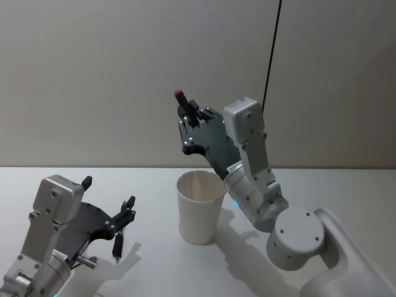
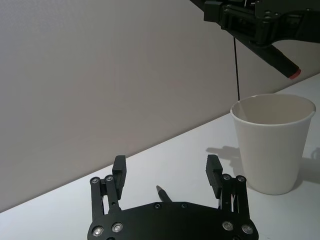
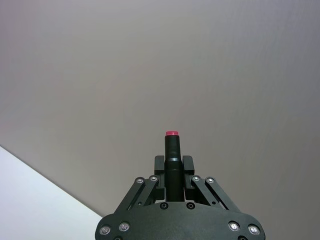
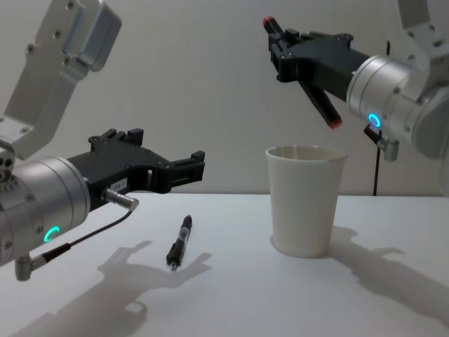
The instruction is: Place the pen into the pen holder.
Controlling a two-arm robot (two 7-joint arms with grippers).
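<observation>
My right gripper (image 1: pixel 189 116) is raised above the white paper-cup pen holder (image 1: pixel 199 210) and shut on a black pen (image 4: pixel 316 91) with red ends. That pen is tilted, its lower red end (image 4: pixel 335 123) a little above the rim of the pen holder (image 4: pixel 305 203). In the right wrist view the pen (image 3: pixel 172 157) stands between the closed fingers of the right gripper (image 3: pixel 173 169). A second dark pen (image 4: pixel 179 242) lies flat on the table left of the pen holder. My left gripper (image 4: pixel 168 160) hovers open above it, jaws apart, not touching it.
The white table (image 1: pixel 154 266) meets a plain grey wall just behind the pen holder. A thin black cable (image 1: pixel 272 49) hangs down the wall behind my right arm. In the left wrist view the pen holder (image 2: pixel 272 145) stands to the right of the left gripper (image 2: pixel 166 170).
</observation>
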